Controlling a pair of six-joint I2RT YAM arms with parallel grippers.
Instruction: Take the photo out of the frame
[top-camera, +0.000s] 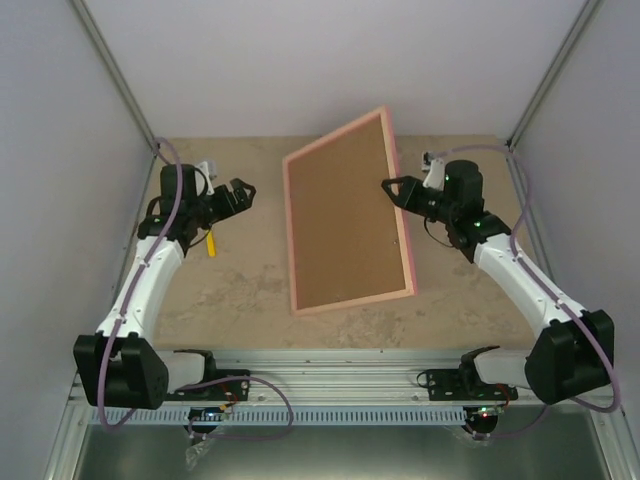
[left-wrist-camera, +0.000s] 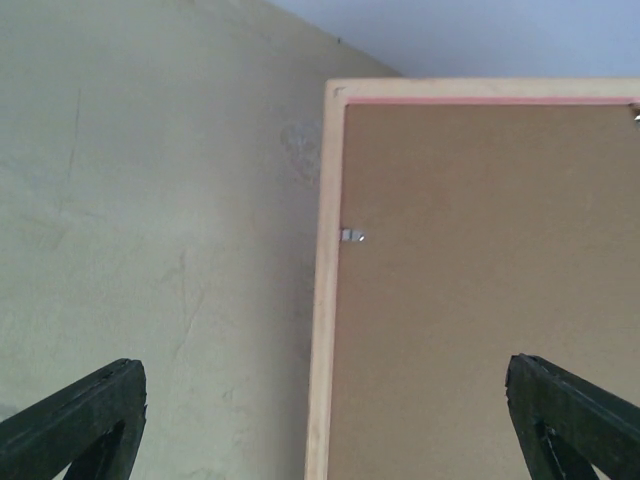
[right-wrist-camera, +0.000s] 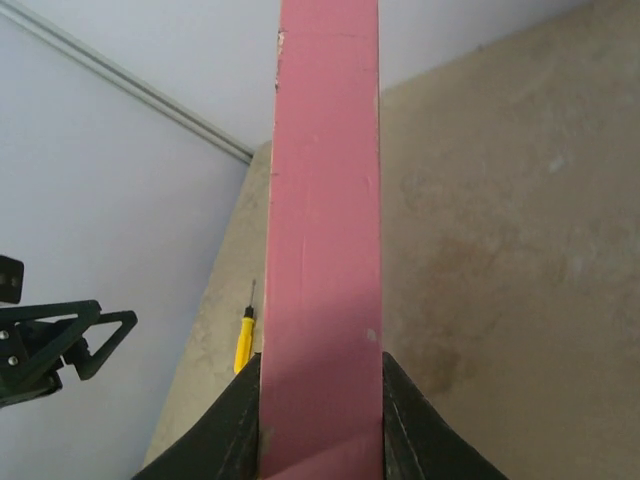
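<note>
The photo itself isn't visible anywhere. My guess is it's sandwiched under the flat brown fibreboard backing (top-camera: 345, 215), which faces up. That board sits inside the big thin-railed pink rectangular picture frame (top-camera: 352, 298), tan wood on this back side.

The frame is mid-table and tilted. Its right long rail is lifted and the far corner pokes up past the table's back edge. The left rail looks low, probably resting on the speckled beige tabletop (top-camera: 230, 290).

The tilt comes from the right claw (right-wrist-camera: 320, 405), pinched narrow on that right rail with a finger either side of the pink edge. My read is it's propping the back toward the left claw (top-camera: 240, 192). That one hangs gaping wide just left of the frame, touching nothing, with a small silver metal tab (left-wrist-camera: 350, 236) on the left rail ahead of it. A slim yellow-handled screwdriver (top-camera: 211, 243) lies by the left arm.
</note>
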